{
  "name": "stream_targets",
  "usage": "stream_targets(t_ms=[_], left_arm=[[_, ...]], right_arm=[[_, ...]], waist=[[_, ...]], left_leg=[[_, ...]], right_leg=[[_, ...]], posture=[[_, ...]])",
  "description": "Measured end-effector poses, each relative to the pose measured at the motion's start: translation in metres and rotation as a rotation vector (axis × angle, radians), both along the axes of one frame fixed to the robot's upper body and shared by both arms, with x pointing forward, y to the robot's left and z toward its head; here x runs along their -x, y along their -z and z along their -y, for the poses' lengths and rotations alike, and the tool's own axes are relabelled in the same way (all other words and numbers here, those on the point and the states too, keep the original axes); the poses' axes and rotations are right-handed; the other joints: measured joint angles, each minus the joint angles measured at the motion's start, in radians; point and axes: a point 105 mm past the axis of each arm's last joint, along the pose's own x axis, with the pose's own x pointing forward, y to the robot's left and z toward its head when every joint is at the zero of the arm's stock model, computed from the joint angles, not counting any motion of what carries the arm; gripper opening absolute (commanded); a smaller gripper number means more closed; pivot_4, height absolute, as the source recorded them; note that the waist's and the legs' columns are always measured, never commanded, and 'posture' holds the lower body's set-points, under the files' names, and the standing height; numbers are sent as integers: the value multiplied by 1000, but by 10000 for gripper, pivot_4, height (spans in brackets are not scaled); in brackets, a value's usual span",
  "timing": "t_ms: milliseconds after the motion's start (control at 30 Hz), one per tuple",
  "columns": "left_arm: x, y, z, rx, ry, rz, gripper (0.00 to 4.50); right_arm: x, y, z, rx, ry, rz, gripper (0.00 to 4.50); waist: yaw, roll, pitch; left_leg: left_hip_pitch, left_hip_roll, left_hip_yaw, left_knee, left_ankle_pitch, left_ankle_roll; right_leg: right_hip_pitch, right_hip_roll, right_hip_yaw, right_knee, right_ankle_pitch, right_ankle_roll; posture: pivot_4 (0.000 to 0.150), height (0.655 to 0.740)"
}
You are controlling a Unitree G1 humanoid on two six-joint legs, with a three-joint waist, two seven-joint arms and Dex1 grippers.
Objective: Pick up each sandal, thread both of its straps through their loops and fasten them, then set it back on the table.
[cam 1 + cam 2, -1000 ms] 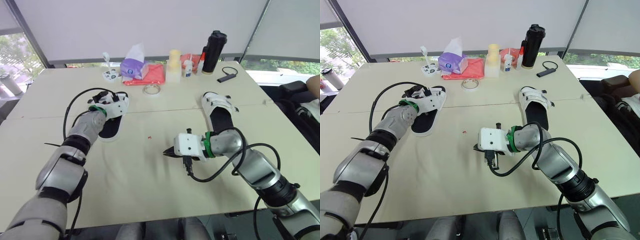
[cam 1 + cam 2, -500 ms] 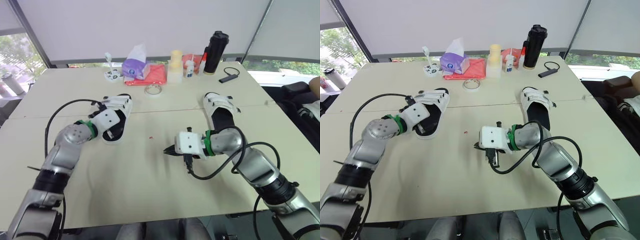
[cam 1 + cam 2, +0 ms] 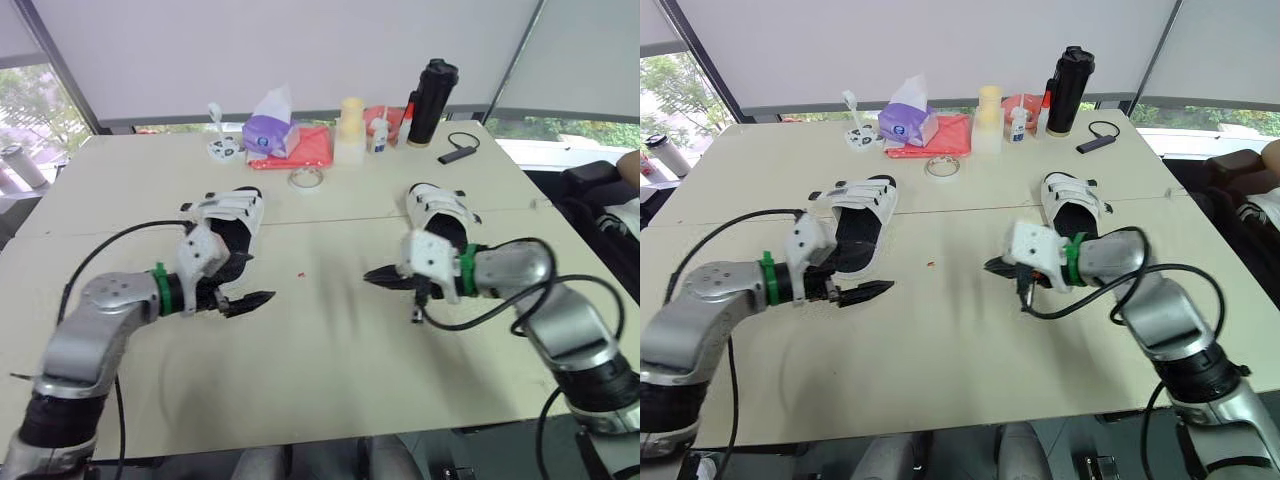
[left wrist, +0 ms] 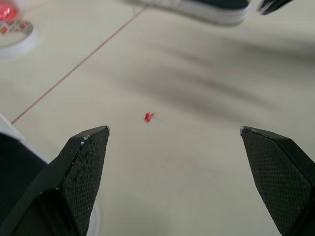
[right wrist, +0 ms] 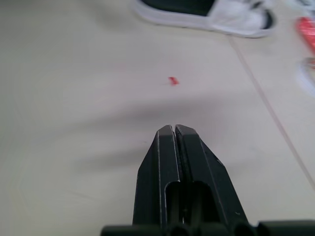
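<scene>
A: So, where do the sandals sit?
B: Both lie flat on the table (image 3: 330,390). The left sandal (image 3: 235,225) is just beyond the left gripper (image 3: 250,300), and the right sandal (image 3: 440,215) is beside the right gripper (image 3: 375,277).
A: And the fingers?
B: The left ones are spread wide, holding nothing. The right ones are pressed together, empty too.
A: Best approach?
B: I'd part the right fingers, then pinch a sole edge, keeping clear of the straps.
A: Looks?
B: Black footbeds, white straps across each. Whether they're fastened, I can't tell.

Beige table (image 3: 940,360) holds left sandal (image 3: 868,200), right sandal (image 3: 1072,205), tape roll (image 3: 941,167), tissue pack (image 3: 905,125), black bottle (image 3: 1065,90).
</scene>
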Motion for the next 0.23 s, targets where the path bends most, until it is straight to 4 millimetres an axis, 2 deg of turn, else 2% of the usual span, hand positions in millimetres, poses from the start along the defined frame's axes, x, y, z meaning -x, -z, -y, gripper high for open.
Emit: stream_targets(t_ms=[100, 233], left_arm=[[13, -8, -1, 46, 45, -49, 44251], [19, -12, -6, 70, 50, -73, 44251]], right_arm=[[6, -2, 9, -21, 29, -24, 0], [10, -2, 19, -40, 71, -58, 0]], waist=[[0, 0, 0], [1, 0, 0]], left_leg=[[0, 0, 1, 0, 0, 0], [0, 1, 1, 0, 0, 0]], right_leg=[[0, 0, 0, 0, -2, -4], [0, -1, 0, 0, -2, -4]], posture=[[1500, 7400], [1500, 7400]])
